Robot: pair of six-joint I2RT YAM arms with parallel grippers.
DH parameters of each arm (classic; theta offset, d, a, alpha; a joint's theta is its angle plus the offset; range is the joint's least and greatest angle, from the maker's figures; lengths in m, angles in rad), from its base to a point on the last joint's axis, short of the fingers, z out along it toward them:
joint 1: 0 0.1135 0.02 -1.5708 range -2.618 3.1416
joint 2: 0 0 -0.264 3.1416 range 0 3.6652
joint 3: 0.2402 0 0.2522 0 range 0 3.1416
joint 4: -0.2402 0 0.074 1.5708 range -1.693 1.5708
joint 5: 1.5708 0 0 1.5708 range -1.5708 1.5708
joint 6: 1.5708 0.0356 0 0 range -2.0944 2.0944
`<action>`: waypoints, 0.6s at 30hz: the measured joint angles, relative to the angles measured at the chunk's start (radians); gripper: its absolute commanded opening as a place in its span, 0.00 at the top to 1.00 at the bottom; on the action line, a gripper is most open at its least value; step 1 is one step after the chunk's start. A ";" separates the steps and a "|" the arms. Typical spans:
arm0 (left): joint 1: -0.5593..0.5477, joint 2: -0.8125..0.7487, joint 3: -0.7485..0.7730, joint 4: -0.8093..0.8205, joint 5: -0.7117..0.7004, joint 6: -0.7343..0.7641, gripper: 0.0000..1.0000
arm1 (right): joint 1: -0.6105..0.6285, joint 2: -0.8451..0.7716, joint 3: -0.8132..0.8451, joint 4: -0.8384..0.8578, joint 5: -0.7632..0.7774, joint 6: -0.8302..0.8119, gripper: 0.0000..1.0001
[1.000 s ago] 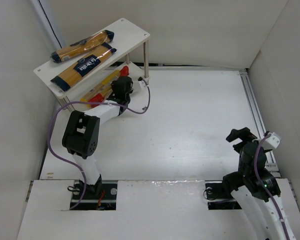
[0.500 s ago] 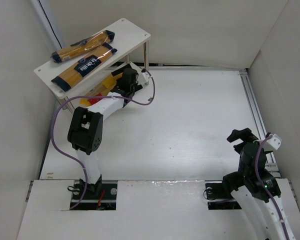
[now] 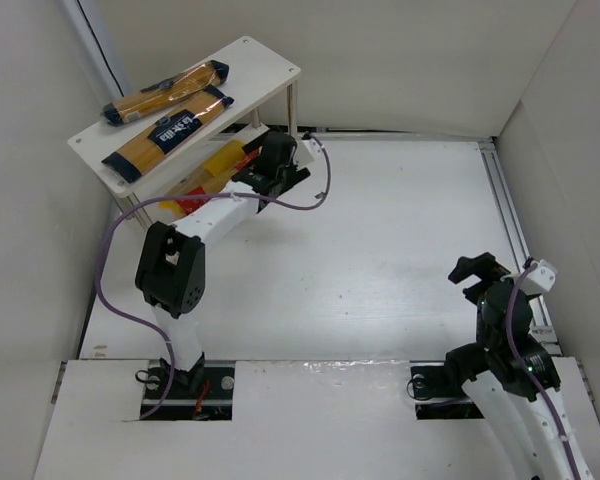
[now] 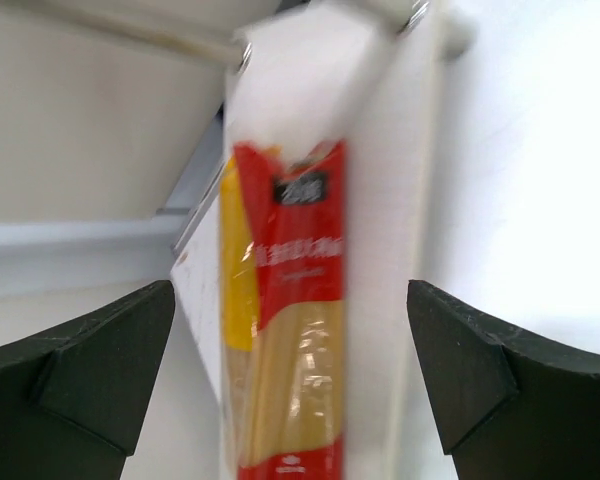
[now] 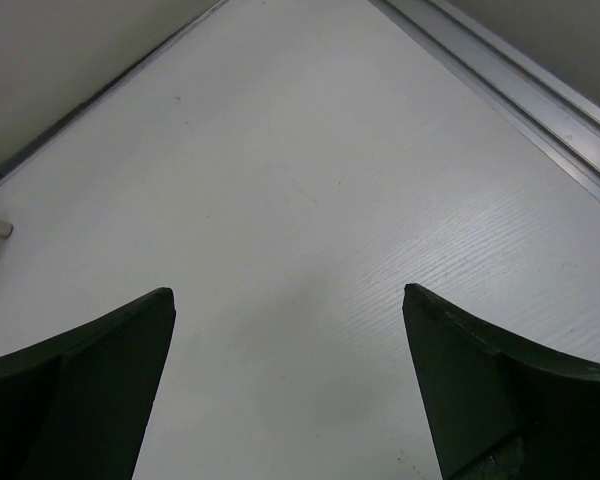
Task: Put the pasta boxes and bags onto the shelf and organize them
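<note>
The white shelf [image 3: 255,65] stands at the far left corner. Two clear packets with navy ends [image 3: 165,88] [image 3: 170,132] lie side by side on its top board. A yellow packet [image 3: 218,160] and a red packet [image 3: 187,204] lie on the lower board, partly hidden under the top one. My left gripper [image 3: 278,165] is open just off the shelf's right end. In the left wrist view the red packet [image 4: 300,330] and the yellow packet [image 4: 235,270] lie lengthwise on the lower board [image 4: 400,200], and my left gripper [image 4: 290,290] touches neither. My right gripper [image 3: 477,272] [image 5: 288,295] is open over bare table.
Grey walls close in the table on three sides. A metal rail [image 3: 510,220] runs along the right edge, seen also in the right wrist view [image 5: 520,80]. The shelf's thin metal leg [image 3: 292,110] stands close beside the left gripper. A purple cable [image 3: 110,250] loops off the left arm.
My left gripper has opened, let go of the red packet on the lower board and drawn back to the right, out from under the shelf. The right arm has barely shifted.
</note>
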 measured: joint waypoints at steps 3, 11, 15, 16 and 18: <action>-0.077 -0.049 0.021 -0.050 0.044 -0.053 0.00 | 0.000 0.061 -0.001 0.036 -0.047 -0.040 0.00; -0.258 -0.141 0.204 -0.061 0.220 -0.506 0.00 | 0.000 0.348 0.006 0.090 -0.174 -0.102 0.00; -0.267 -0.232 0.097 0.029 0.331 -0.835 0.00 | 0.000 0.417 0.035 0.072 -0.201 -0.105 0.00; -0.270 -0.269 0.016 0.060 0.347 -0.893 0.00 | 0.000 0.420 0.044 0.069 -0.204 -0.105 0.00; -0.299 -0.330 -0.165 0.124 0.331 -0.980 0.00 | 0.000 0.409 0.049 0.070 -0.215 -0.105 0.00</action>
